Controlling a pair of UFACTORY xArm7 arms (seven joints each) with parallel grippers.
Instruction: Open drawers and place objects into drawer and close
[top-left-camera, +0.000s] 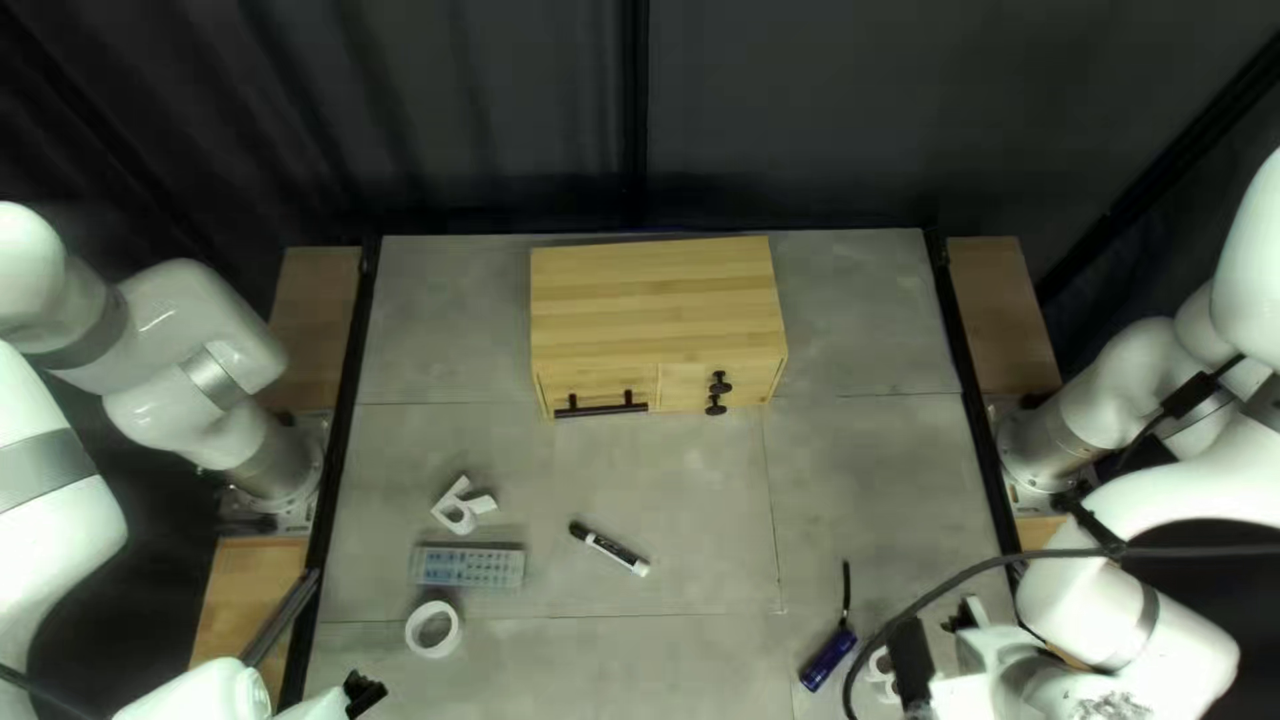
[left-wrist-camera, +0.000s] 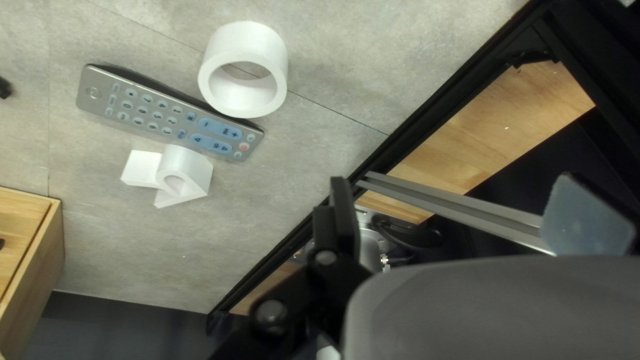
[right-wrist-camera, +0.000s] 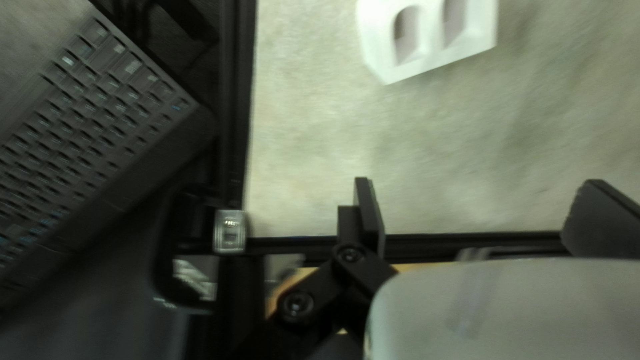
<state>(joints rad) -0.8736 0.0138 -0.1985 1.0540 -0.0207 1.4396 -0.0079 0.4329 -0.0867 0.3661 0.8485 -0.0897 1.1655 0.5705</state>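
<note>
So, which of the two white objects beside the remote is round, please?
The ring, across the remote from the cabinet; the other white object is angular.

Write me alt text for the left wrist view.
A gray remote with pale blue buttons lies on a gray tabletop, between a white ring and an angular white piece. All lie off to one side of the open left claw; a wooden box shows partly, farther that way.

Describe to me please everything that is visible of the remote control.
The remote control is a slim grey bar, seemingly plastic, with many small keys and larger light-blue ones. It lies flat, keys facing up, on the grey table, between a white ring and a white angular piece. Nothing grips it.
</note>
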